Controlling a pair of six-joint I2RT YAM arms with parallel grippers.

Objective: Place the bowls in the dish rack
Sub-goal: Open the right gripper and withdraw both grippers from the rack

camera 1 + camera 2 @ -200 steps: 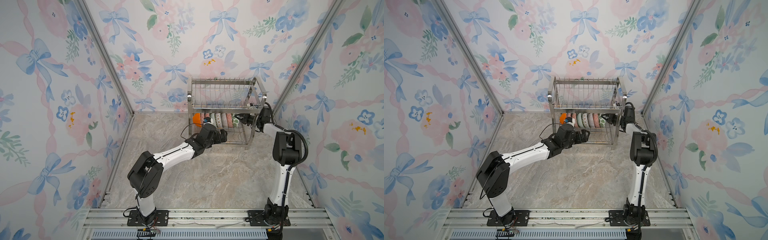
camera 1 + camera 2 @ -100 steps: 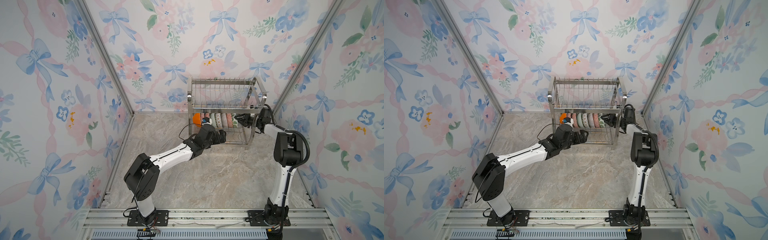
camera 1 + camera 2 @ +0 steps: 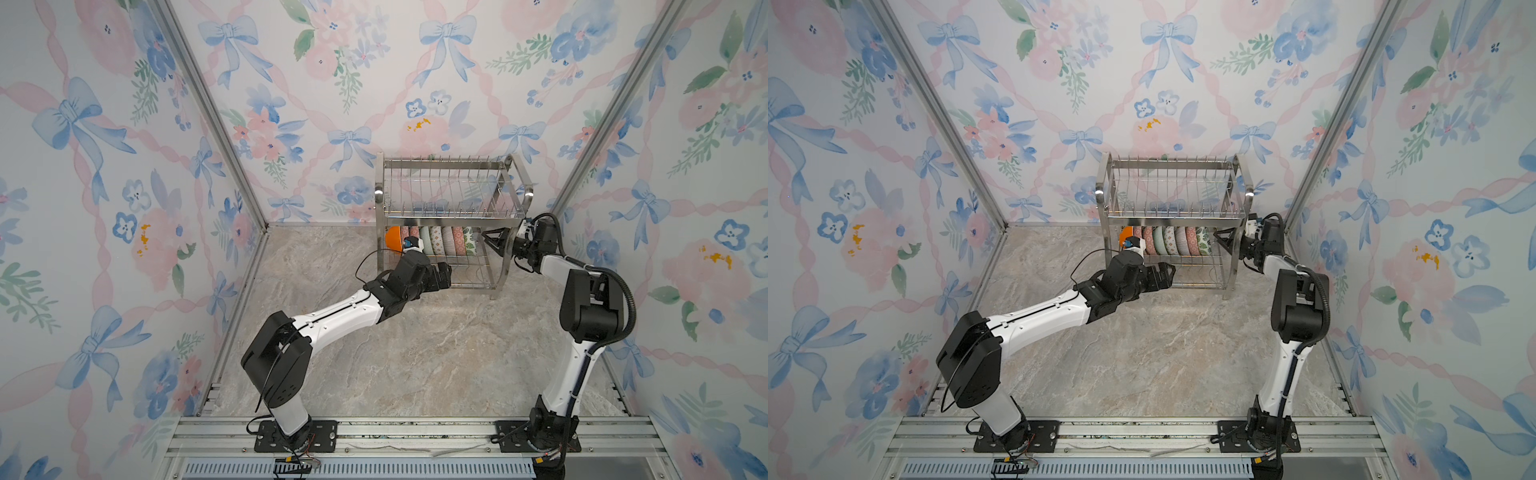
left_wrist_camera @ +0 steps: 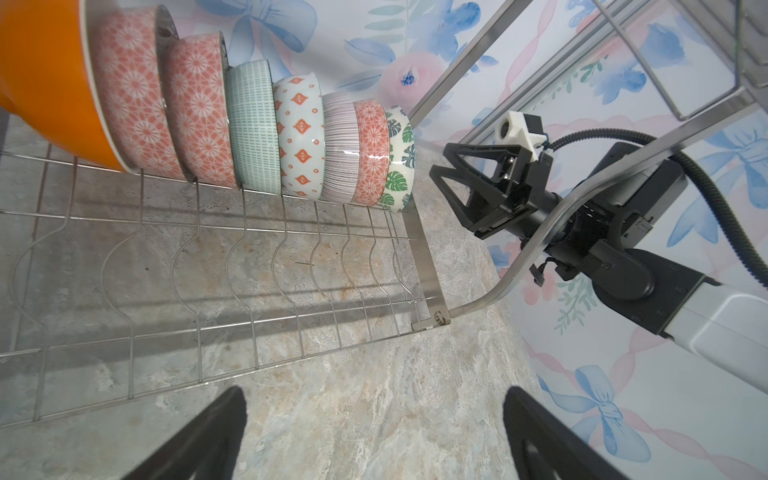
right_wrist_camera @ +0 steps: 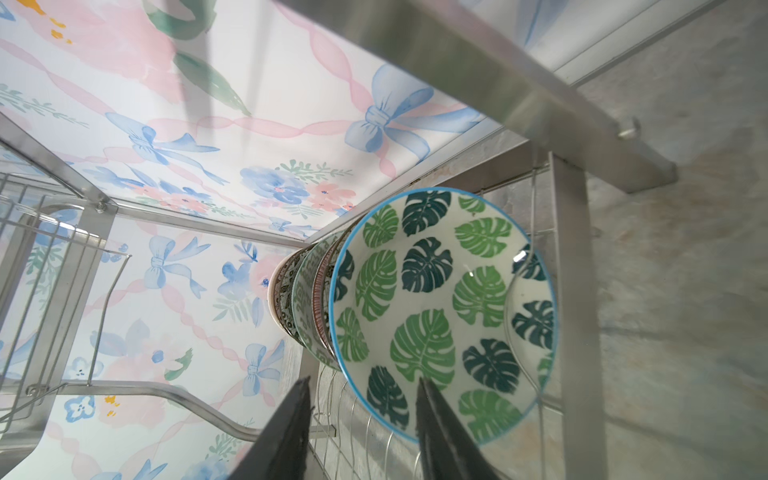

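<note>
Green-leaf bowl (image 5: 444, 316) stands on edge, last in the row of bowls (image 4: 253, 124) on the lower tier of the dish rack (image 3: 440, 219), its hollow facing the right gripper (image 4: 439, 161); that gripper lies just beside it, in line with the row's long axis, jaws parted, empty, clear of the rim; the left gripper (image 4: 375, 395), wide and empty, sits before the tier's front, farther from this bowl.
</note>
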